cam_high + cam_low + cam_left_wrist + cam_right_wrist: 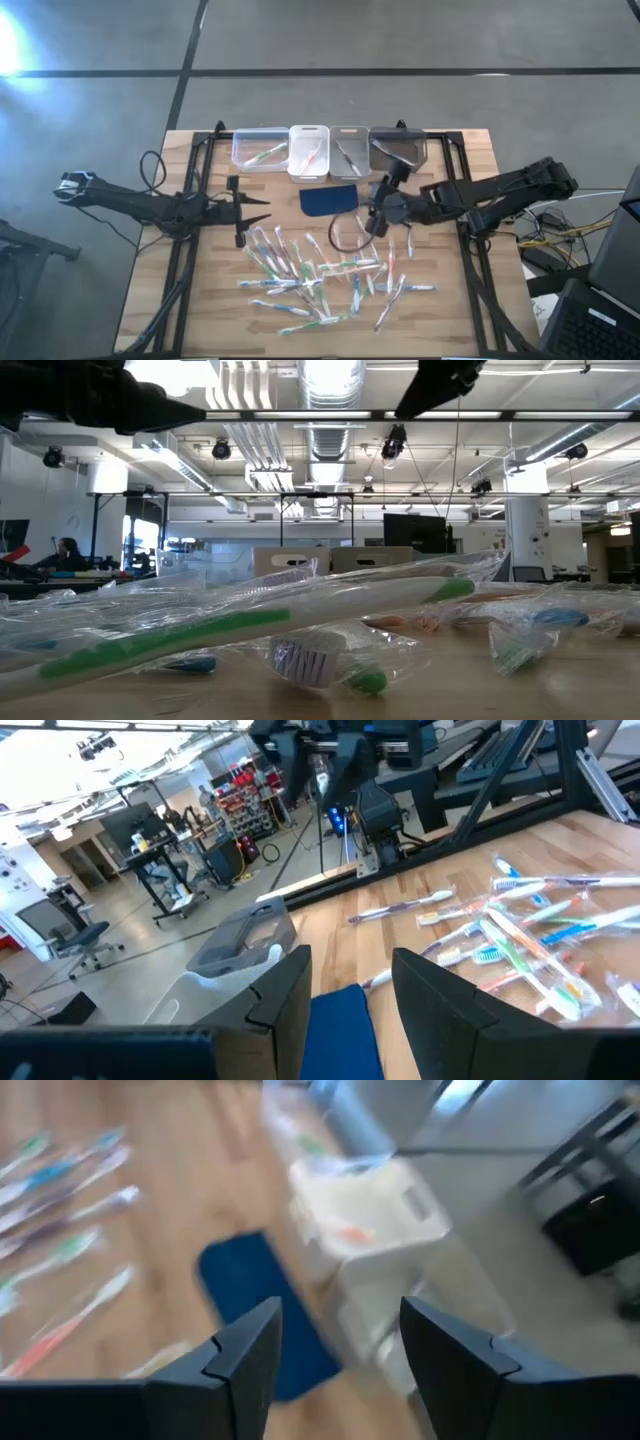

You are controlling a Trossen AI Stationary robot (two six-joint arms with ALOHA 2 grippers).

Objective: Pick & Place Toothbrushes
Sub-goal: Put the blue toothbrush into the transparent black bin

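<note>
Two sets of jaws stand part open and empty: the left gripper (262,208) hovers at the left of the scattered toothbrushes (320,275), the right gripper (372,212) just right of the dark blue pad (329,200), above the heap's upper right. Behind the pad four small bins (328,150) line the worktop's (460,320) far edge, some holding a brush or two. Black frame rails (195,170) run along both sides. Bare wood lies open near the front corners
</note>
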